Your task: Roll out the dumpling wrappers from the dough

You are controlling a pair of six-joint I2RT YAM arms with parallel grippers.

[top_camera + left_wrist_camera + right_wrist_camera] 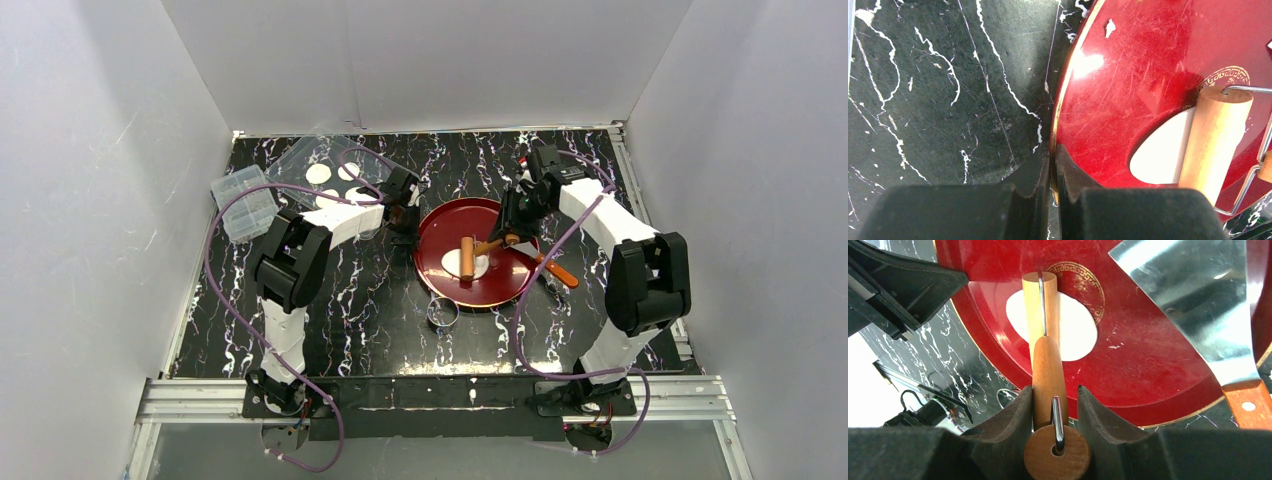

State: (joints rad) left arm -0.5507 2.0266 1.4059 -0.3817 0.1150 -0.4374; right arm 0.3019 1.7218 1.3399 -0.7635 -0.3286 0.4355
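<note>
right claw [1054, 390] is clamping the rolling pin [1048, 365] handle, roller sitting across the dough [1075, 335] mid red plate [1148, 365], left claw [1053, 150] is pinching shut on the plate's 9 o'clock rim, dumpling wrappers [318, 173] lying at 11 o'clock on the desk [360, 300].

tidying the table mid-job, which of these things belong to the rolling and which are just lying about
In the job: dough, rolling pin in the right fingers, red plate pinched by the left fingers, finished wrappers.
Lying about: metal ring, scraper, clear plastic box.
</note>
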